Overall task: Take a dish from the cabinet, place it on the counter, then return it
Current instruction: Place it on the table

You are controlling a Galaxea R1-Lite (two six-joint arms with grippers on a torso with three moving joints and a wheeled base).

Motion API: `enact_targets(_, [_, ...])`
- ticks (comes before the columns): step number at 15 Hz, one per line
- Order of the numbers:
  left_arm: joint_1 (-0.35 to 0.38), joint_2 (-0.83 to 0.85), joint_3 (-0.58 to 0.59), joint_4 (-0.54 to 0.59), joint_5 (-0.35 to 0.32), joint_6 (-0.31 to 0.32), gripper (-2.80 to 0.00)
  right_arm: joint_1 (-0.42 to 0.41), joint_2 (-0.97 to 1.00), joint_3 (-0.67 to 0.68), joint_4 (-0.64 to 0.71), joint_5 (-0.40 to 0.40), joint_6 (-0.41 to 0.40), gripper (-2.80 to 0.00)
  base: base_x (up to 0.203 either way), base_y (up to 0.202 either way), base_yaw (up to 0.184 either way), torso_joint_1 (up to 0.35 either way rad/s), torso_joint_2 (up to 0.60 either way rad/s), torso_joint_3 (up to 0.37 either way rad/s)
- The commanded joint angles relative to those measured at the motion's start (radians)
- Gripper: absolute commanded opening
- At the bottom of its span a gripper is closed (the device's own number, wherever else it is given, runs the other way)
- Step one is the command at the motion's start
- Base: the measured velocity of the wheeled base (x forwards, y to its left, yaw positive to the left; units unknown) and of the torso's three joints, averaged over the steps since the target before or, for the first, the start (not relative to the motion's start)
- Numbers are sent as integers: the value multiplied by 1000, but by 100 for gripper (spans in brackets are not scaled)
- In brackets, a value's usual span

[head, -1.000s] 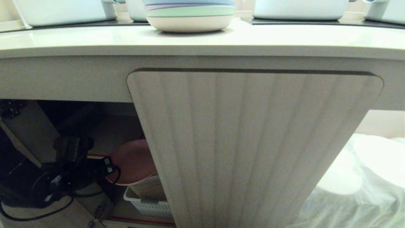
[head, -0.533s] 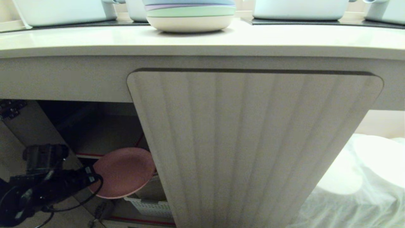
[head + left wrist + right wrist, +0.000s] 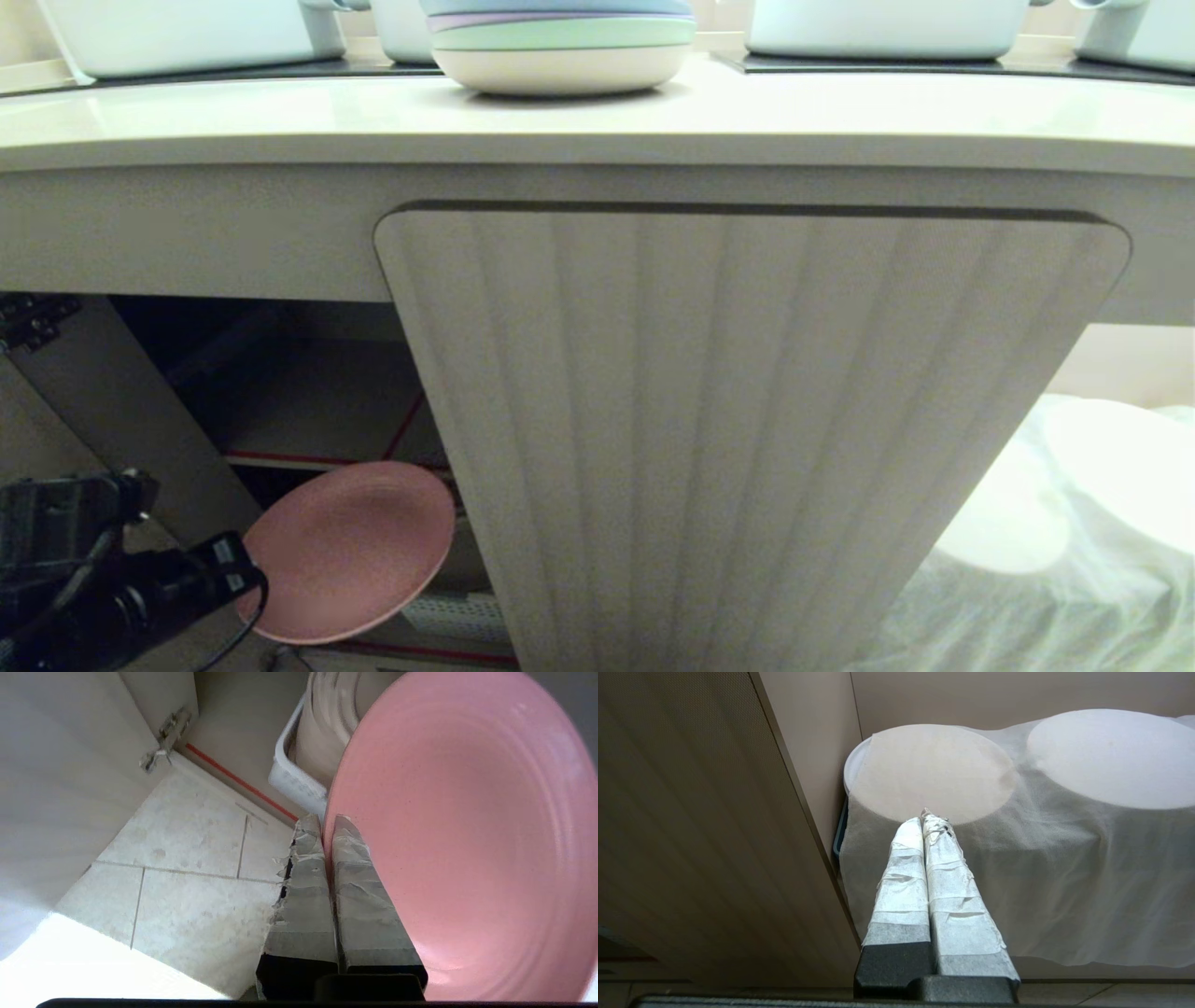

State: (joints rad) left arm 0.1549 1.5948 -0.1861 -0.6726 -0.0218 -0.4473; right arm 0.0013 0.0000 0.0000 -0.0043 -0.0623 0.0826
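Left gripper (image 3: 245, 569) at the lower left of the head view, clamped on the near rim of the pink plate (image 3: 347, 549). In the left wrist view, taped fingers (image 3: 306, 868) pinched tight on that rim, one on each face, plate (image 3: 462, 835) filling the right half of the frame. Plate held tilted, face toward the camera, in the open left bay of the cabinet (image 3: 747, 420), just left of the closed fluted door and in front of the red-edged shelf (image 3: 308, 459). Behind the plate, low in the bay, a white slotted basket (image 3: 453, 616), seen at upper centre of the left wrist view (image 3: 294, 779) with pale stacked dishes inside. Pale tiled floor (image 3: 187, 877) at lower left of that view.

Across the top of the head view, the cream counter (image 3: 280, 117), carrying a stack of pastel plates (image 3: 560, 42) at top centre.

Right gripper (image 3: 927, 817) pressed shut on nothing, beside the fluted door, pointing at round shapes draped in white cloth (image 3: 1064, 858).
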Motion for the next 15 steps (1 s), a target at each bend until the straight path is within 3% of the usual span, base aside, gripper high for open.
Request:
enact_targets(1, [-13, -87, 59, 1, -17, -2, -280, 0, 0, 0, 0, -1, 0, -280, 0, 0, 0, 0, 0, 0])
enact_targets(5, [-18, -157, 111, 7, -25, 8, -280, 0, 0, 0, 0, -1, 0, -280, 0, 0, 0, 0, 0, 0])
enact_targets(9, [-79, -241, 180, 17, -24, 22, -280, 0, 0, 0, 0, -1, 0, -280, 0, 0, 0, 0, 0, 0])
enact_targets(15, [-163, -358, 183, 156, -27, 22, -280, 0, 0, 0, 0, -1, 0, -280, 0, 0, 0, 0, 0, 0])
